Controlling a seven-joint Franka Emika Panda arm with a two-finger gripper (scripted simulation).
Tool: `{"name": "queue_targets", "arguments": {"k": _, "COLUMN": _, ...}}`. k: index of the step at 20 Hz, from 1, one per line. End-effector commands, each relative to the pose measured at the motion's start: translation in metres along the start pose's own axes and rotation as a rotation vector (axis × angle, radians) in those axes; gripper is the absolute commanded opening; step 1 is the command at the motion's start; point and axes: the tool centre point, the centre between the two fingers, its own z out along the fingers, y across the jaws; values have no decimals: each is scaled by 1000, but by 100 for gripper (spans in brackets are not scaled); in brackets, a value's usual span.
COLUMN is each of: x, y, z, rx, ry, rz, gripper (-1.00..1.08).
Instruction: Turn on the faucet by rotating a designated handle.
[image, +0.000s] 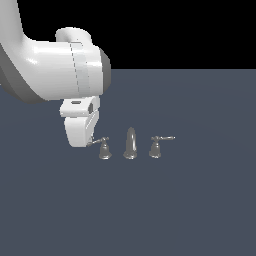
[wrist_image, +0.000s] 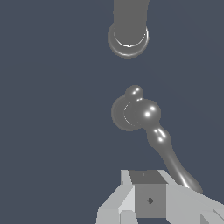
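handle (wrist_image: 135, 113) lever tip hidden — pincer (wrist_image: 151, 197) cropped

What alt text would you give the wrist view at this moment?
Seen from above, the grey metal handle sits mid-frame, its thin lever arm running toward the gripper at the frame edge and ending right beside a finger. The spout stands beyond it on a plain dark blue-grey floor.

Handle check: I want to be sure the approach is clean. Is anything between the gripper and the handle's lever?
Nothing visible. The gripper sits right beside the lever tip of the handle. The spout and the other handle stand off to the exterior view's right.
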Motion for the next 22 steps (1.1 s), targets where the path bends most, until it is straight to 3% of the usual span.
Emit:
{"name": "queue_targets", "arguments": {"k": 1, "x": 2, "y": 15, "z": 0, "rx": -13, "ry": 6, "rz": -4, "gripper": -100}}
{"name": "queue_targets", "arguments": {"k": 8, "x": 4, "y": 37, "z": -1, "rx": -16, "ry": 5, "rz": -10, "gripper": -100}}
{"name": "queue_targets", "arguments": {"k": 9, "x": 6, "y": 25, "z": 0, "rx": -2, "ry": -1, "rz": 0, "gripper": -100}}
{"name": "queue_targets", "arguments": {"k": 22, "x": 43, "y": 55, "z": -1, "rx": -16, "ry": 5, "rz": -10, "gripper": -100}}
